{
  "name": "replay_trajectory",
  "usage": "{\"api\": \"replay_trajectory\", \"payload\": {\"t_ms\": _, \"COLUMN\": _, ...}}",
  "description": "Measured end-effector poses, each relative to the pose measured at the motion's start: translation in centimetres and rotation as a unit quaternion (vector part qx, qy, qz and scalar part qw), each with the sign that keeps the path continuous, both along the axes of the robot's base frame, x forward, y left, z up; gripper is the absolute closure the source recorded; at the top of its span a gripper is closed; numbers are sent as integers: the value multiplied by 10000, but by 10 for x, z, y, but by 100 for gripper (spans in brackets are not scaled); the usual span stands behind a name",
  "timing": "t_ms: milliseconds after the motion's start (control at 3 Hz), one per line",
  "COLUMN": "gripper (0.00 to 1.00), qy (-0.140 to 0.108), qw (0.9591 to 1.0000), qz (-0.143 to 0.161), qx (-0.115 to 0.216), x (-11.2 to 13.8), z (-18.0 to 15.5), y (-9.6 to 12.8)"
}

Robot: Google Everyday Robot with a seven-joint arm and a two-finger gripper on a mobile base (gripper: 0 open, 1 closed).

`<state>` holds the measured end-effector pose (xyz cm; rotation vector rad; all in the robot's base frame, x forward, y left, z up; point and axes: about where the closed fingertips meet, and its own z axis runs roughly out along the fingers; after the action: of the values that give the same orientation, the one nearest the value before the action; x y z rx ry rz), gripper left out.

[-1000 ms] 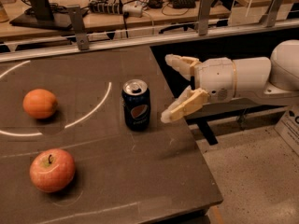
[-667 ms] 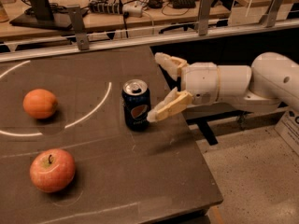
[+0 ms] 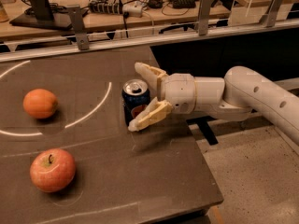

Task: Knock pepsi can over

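The pepsi can (image 3: 134,101) is dark blue with a silver top and stands upright on the dark table (image 3: 117,171), near its right side. My gripper (image 3: 138,96) reaches in from the right on a white arm. Its two cream fingers are spread open around the can: one finger (image 3: 148,73) lies behind the can, the other (image 3: 148,116) in front of it at its base. The can sits between the fingers, close to or touching the front one.
An orange (image 3: 40,103) lies at the left and a red apple (image 3: 52,170) at the front left. White curved lines mark the table top. The table's right edge runs just under my arm. A rail and a cluttered bench stand behind.
My gripper has moved left toward the can, from beside it to having its open fingers around it. The can still stands upright in the same place.
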<state>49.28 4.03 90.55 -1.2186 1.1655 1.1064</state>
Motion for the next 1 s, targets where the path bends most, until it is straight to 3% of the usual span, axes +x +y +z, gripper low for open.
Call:
{"api": "replay_trajectory", "payload": {"t_ms": 333, "gripper": 25, "qy": 75, "qw": 9999, "qz": 98, "qx": -30, "x": -2, "z": -3, "y": 7}}
{"api": "replay_trajectory", "payload": {"t_ms": 1000, "gripper": 71, "qy": 101, "qw": 9995, "qz": 148, "qx": -263, "x": -3, "z": 1, "y": -9}}
